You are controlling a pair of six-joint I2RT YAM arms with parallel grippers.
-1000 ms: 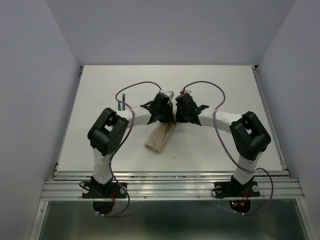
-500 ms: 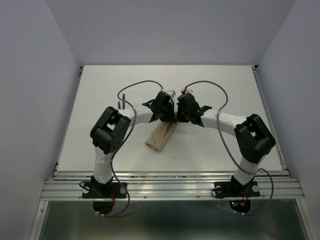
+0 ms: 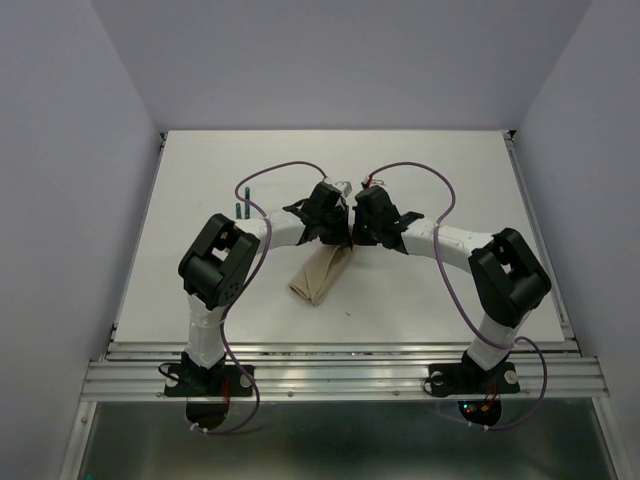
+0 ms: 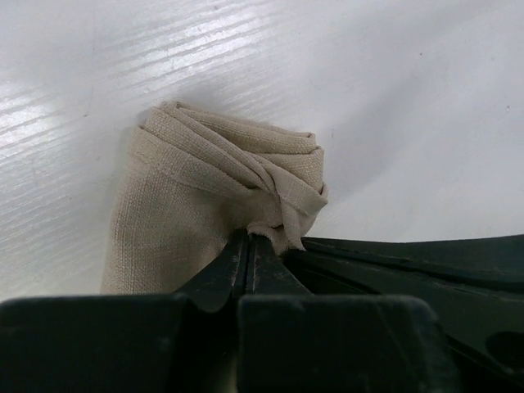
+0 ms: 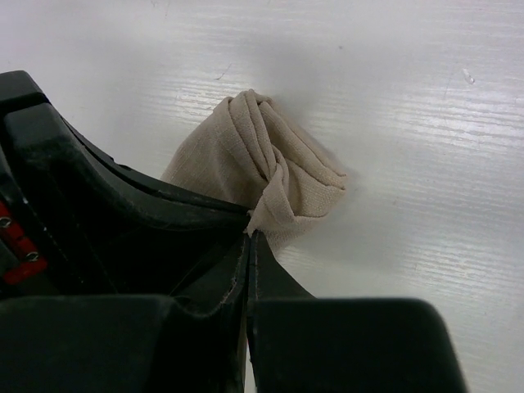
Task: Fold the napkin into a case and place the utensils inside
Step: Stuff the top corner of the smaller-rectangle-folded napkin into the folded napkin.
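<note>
Napkin [image 3: 318,280] is lying on the table [image 3: 450,170], near the middle and a bit toward the near edge. It is folded into a narrow flat oblong. It is running diagonally, near end toward the left arm's side, far end going under the two wrists. That far end is bunching up into overlapping folds and creases, and both wrist views are showing this. The rest of the cloth is sitting flat on the white surface.

Left gripper [image 4: 248,242] is clenching on the napkin. Its fingers are pressing together with a small flap of cloth pinched at the tips. Right gripper [image 5: 248,236] is doing the same from the other side, fingers tight together and nipping a twisted fold at that bunched end. Both grippers are meeting just beside each other over the far end, nearly touching in the top view. Each one's dark housing is showing in the other's wrist view.

Utensils [image 3: 246,194] are sitting well apart from the napkin, toward the far left of the table. Only slim dark green handles are showing, too small to tell the pieces apart. They are lying just beside the left arm's purple cable [image 3: 290,168].

Both arms are bending inward from their bases at the metal rail [image 3: 340,375], elbows pointing outward.
</note>
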